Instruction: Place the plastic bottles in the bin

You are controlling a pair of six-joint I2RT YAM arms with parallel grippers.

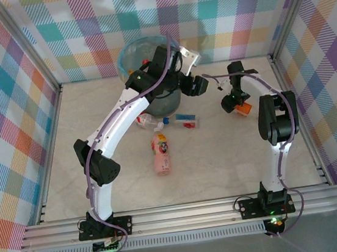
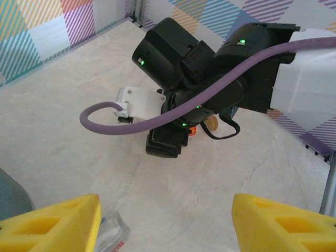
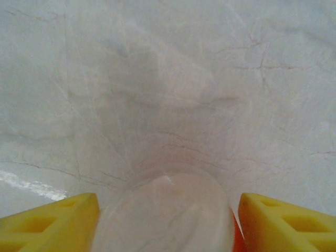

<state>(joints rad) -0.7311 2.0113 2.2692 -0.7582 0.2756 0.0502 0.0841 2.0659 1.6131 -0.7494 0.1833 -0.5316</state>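
Yellow fingers (image 3: 47,223) of the right hand (image 3: 168,210) are sitting spread wide on either side of an orange bottle (image 1: 244,110), which is filling the whole gap between them, low over the bench (image 1: 222,162) at the right. Whether they are squeezing it, I cannot tell. Over by the bin (image 1: 122,58) at the far middle, the left hand (image 2: 165,215) is hanging wide and holding nothing, just right of the rim and facing the right arm. A pink bottle (image 1: 161,153) is lying near the centre, a clear bottle (image 1: 187,120) is lying on the near side of the bin, and a few bottles (image 1: 145,62) are already lying inside it.

Trouble is probably waiting in two places. The round, slick bottle is sitting centred, but an uneven squeeze could be sending it skidding across the bench or slipping out mid-lift. The way to the bin is also looking crowded: the left arm (image 1: 121,116) is leaning across it, so a straight carry risks the two arms knocking together, jolting the bin or dropping the bottle short.
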